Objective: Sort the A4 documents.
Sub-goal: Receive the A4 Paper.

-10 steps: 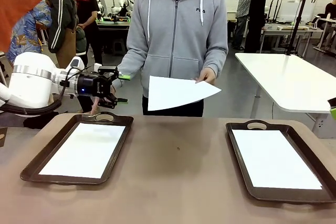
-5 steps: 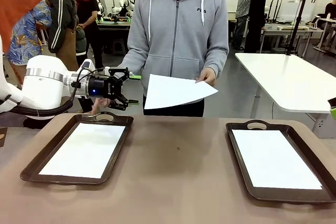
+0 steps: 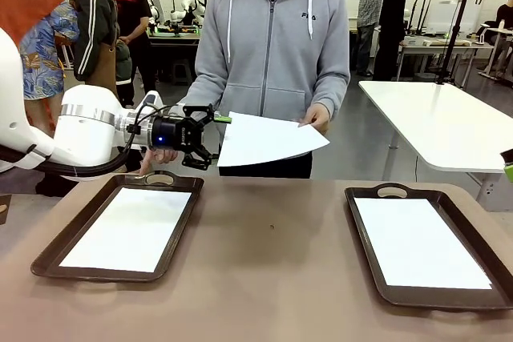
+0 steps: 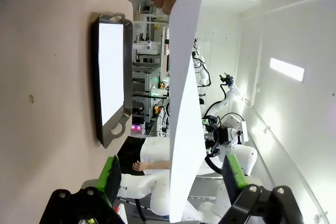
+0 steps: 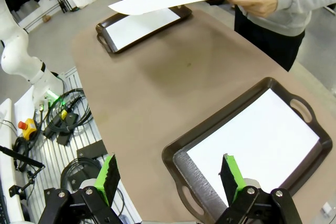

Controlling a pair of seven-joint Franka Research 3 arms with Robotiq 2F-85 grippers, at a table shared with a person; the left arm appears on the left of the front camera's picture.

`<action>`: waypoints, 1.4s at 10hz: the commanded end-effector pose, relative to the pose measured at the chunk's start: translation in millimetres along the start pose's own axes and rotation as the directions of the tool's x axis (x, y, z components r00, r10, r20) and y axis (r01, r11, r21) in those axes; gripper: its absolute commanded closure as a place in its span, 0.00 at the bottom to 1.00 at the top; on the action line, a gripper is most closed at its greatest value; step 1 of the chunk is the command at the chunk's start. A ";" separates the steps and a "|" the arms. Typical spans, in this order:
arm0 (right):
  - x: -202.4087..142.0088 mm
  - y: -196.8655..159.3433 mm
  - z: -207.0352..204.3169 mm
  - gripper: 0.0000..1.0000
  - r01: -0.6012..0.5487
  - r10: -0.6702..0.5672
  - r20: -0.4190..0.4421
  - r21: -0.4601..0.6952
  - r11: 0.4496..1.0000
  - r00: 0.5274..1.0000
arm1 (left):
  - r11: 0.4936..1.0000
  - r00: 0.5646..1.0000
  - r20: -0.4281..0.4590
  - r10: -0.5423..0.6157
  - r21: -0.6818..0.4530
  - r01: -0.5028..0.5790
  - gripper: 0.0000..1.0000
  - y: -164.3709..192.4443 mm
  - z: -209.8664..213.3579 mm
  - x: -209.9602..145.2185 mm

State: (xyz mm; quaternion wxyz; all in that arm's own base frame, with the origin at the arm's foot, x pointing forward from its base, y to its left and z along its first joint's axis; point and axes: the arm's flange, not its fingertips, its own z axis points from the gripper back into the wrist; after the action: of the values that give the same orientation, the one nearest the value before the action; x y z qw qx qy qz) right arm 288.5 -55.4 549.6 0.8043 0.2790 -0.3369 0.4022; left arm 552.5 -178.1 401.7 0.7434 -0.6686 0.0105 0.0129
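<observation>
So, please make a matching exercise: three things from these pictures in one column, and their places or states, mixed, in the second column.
Things:
1. white paper sheet in the person's hand
2. left gripper
3. dark brown tray on the robot's right side

Places or states:
A. lies on the table, with white paper in it
B. held up in the air above the table's far edge
C. fingers open, at the sheet's edge

Pairs: 1-B, 2-C, 3-A
</observation>
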 end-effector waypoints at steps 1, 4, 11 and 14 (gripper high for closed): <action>-1.6 -0.2 -1.0 0.00 -0.004 0.004 -0.009 0.008 1.000 1.000 | 1.000 0.999 -0.051 -0.018 0.016 0.019 0.00 -2.1 -14.0 5.7; -1.6 -0.2 -1.0 0.00 -0.004 0.004 -0.009 0.008 1.000 1.000 | 0.999 0.995 -0.089 -0.050 -0.002 0.050 0.00 -6.9 -18.2 10.7; -1.6 -0.2 -1.0 0.00 -0.004 0.004 -0.009 0.008 1.000 1.000 | 0.996 0.994 -0.056 -0.092 0.008 0.092 0.56 -6.8 -14.0 8.7; -1.6 -0.2 -1.0 0.00 -0.004 0.004 -0.009 0.008 1.000 1.000 | 0.995 0.994 -0.046 -0.095 0.012 0.096 0.80 -6.9 -13.4 7.8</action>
State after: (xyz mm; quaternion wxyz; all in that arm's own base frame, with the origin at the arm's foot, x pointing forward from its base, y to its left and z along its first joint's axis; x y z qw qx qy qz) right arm 288.5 -55.4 549.6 0.8043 0.2790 -0.3370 0.4022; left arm 560.4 -192.4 408.3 0.7438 -0.6677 0.0063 -0.0320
